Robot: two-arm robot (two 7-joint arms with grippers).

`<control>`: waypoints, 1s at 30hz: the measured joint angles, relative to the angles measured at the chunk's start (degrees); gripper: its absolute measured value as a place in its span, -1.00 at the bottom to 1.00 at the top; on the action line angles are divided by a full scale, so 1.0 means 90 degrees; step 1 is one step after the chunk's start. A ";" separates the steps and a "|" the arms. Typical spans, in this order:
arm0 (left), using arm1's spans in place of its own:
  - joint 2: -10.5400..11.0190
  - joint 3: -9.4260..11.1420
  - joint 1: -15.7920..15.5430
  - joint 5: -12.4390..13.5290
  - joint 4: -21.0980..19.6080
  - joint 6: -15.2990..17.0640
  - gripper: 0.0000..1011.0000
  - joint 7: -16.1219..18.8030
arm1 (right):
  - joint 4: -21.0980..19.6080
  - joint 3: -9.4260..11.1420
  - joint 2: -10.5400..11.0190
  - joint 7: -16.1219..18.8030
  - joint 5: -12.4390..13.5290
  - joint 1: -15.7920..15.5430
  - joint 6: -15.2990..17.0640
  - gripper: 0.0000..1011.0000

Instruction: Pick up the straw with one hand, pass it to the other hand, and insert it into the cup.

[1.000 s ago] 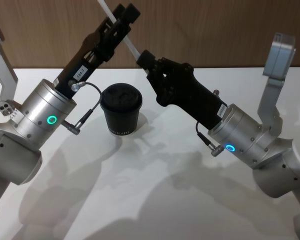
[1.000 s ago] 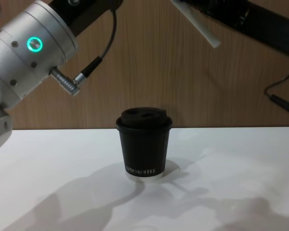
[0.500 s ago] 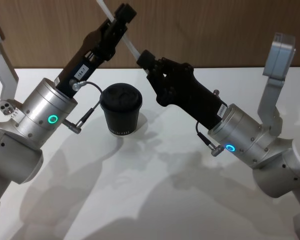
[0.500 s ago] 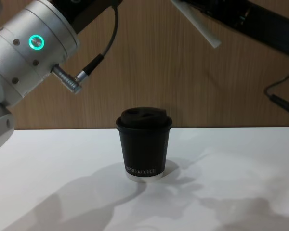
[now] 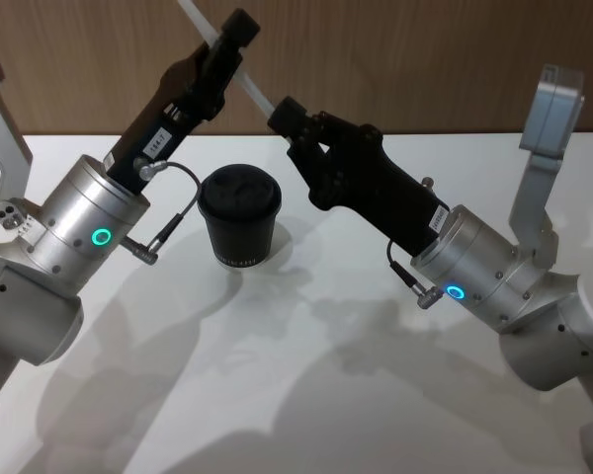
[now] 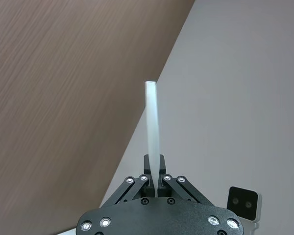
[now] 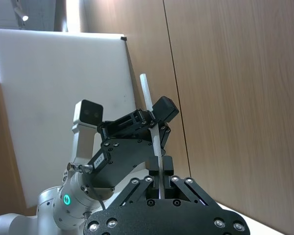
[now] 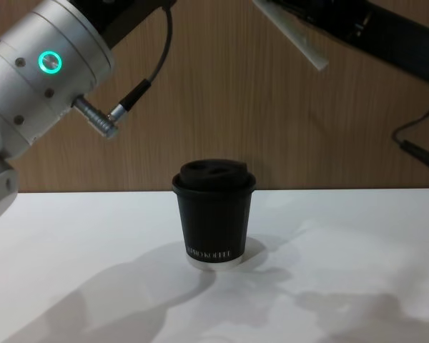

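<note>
The straw (image 5: 257, 94) is held slanted in the air, above and a little beyond the cup (image 5: 239, 222) on the white table (image 5: 326, 395). The left gripper (image 5: 227, 41) is clamped on its upper part and the right gripper (image 5: 282, 111) pinches it lower down. I judge both hold it so the handover cannot drop it.
</note>
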 joint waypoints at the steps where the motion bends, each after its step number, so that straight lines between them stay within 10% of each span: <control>1: 0.0004 0.0001 0.0004 -0.0003 -0.0004 -0.0007 -0.95 0.0003 | 0.0000 0.0000 0.0000 0.0000 0.0000 0.0000 0.0000 -0.86; 14: 0.0136 0.0013 0.0054 0.0144 -0.0118 -0.0203 -1.00 0.0188 | 0.0000 0.0000 0.0000 0.0000 0.0000 0.0000 0.0000 -0.13; 30: 0.0687 -0.0061 0.0040 0.1180 -0.0531 -0.0382 -1.00 0.0773 | 0.0000 0.0000 0.0000 0.0000 0.0000 0.0000 0.0000 0.81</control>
